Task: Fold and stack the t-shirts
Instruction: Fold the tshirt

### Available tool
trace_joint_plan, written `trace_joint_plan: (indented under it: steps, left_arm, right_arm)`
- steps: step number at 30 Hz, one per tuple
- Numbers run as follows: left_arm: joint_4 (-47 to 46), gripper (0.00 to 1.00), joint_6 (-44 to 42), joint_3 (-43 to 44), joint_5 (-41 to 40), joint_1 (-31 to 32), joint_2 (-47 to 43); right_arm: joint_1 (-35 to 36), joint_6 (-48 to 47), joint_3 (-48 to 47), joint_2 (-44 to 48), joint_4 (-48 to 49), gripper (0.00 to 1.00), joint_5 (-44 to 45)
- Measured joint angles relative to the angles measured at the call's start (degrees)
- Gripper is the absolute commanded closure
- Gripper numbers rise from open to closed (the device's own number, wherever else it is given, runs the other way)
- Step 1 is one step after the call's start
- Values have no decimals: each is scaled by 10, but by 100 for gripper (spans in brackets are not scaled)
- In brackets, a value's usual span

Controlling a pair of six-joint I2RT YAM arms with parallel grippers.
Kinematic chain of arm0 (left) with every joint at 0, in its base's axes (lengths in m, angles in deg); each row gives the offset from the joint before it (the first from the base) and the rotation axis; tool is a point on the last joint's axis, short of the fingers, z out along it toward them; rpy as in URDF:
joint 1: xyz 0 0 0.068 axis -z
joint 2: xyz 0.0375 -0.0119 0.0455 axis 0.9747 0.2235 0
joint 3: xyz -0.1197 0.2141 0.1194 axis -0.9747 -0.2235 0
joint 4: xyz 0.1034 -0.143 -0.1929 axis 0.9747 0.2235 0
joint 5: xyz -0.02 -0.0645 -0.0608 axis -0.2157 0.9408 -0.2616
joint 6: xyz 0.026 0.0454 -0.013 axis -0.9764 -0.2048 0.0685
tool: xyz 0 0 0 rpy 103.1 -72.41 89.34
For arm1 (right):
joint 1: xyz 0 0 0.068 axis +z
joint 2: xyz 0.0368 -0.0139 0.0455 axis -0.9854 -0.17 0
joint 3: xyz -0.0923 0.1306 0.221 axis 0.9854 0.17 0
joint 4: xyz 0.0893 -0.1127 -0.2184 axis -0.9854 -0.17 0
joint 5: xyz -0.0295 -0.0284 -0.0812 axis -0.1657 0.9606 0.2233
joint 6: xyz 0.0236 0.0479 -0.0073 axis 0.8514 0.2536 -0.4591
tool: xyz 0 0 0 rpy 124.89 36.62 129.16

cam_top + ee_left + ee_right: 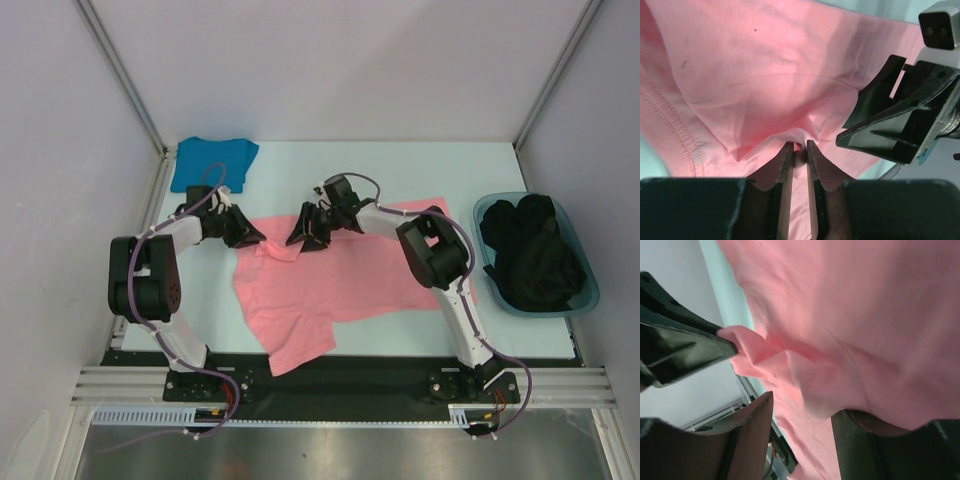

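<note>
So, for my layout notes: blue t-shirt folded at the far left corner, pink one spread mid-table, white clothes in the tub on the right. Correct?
Nearly. The top external view shows black clothes in the tub, not white. The blue t-shirt and pink t-shirt are as you say.

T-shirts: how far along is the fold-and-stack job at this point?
Done: the blue t-shirt looks folded at the far left corner of the table. In hand: the pink t-shirt lies mostly spread out; the left fingers pinch a pucker of it, and the right fingers stand open close by. Left: fold the pink one and stack the two.
</note>
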Motion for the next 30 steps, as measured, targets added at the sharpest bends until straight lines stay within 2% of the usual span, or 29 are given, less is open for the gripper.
trace_joint_plan:
  steps: [6,13,17,21,25,28,30]
  left_arm:
    - [4,79,-6,0,-13,0,9]
    - [30,78,-19,10,-34,0,27]
    - [36,78,-19,21,-41,0,31]
    - [39,78,-19,36,-45,0,32]
    - [39,78,-19,44,-46,0,34]
    - [40,79,-19,44,-46,0,37]
    - [41,79,-19,44,-47,0,39]
  right_arm:
    - [-10,78,-14,-17,87,46,-28]
    - [-17,211,-21,-31,232,46,-68]
    - [-18,248,-31,-47,270,48,-85]
    - [-21,227,-35,-53,245,47,-96]
    - [-27,132,-22,-26,134,47,-73]
    - [-30,73,12,19,71,43,-54]
    - [-31,53,38,47,50,36,-45]
